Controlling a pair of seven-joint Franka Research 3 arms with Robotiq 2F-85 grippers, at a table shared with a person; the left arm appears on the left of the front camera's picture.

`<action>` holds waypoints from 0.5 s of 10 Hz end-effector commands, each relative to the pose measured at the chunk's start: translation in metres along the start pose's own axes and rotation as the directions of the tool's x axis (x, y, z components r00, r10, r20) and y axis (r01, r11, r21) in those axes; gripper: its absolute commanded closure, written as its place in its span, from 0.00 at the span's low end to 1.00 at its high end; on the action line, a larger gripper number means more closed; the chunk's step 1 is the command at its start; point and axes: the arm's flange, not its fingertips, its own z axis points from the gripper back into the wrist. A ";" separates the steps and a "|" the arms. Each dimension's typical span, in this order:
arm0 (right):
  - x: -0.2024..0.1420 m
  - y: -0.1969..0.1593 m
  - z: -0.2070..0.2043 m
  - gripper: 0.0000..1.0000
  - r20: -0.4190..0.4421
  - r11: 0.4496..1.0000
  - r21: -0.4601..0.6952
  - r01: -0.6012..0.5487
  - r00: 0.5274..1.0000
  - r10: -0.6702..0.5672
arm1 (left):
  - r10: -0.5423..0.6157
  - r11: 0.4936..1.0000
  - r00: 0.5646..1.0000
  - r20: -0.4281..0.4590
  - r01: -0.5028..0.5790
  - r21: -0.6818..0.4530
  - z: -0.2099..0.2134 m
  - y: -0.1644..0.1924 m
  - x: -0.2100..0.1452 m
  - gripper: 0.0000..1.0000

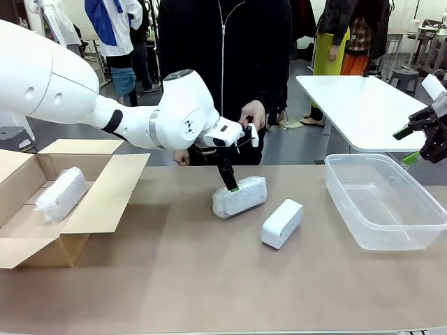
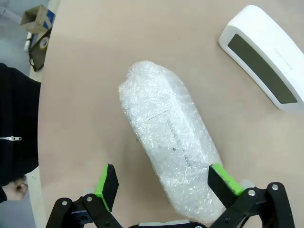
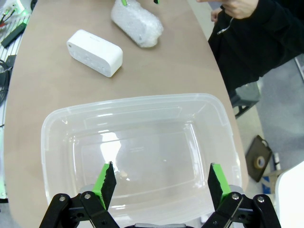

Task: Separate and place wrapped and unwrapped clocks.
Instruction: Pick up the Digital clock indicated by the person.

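One wrapped clock (image 1: 241,197), a crinkly bubble-wrap bundle, lies mid-table. My left gripper (image 1: 232,183) hangs open right over it. In the left wrist view the green fingers (image 2: 107,183) straddle the near end of this bundle (image 2: 171,137) without closing on it. Just to its right lies the unwrapped clock (image 1: 282,223), a smooth white block, also seen from the left wrist (image 2: 266,57). A second wrapped bundle (image 1: 61,194) rests inside the cardboard box (image 1: 112,188) at the left. My right gripper (image 1: 407,145) hovers open and empty above the clear plastic bin (image 1: 363,159).
From the right wrist, the empty bin (image 3: 133,99) lies under my right gripper (image 3: 160,183), with the white clock (image 3: 95,52) and the bundle (image 3: 137,21) beyond. A person in black stands at the far edge, one hand (image 1: 253,112) near my left wrist.
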 end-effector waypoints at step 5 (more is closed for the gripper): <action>0.000 0.000 -0.002 0.00 0.000 1.000 0.003 0.001 1.000 -0.001 | 0.054 0.995 0.998 -0.013 -0.055 -0.078 -0.019 -0.006 0.007 0.00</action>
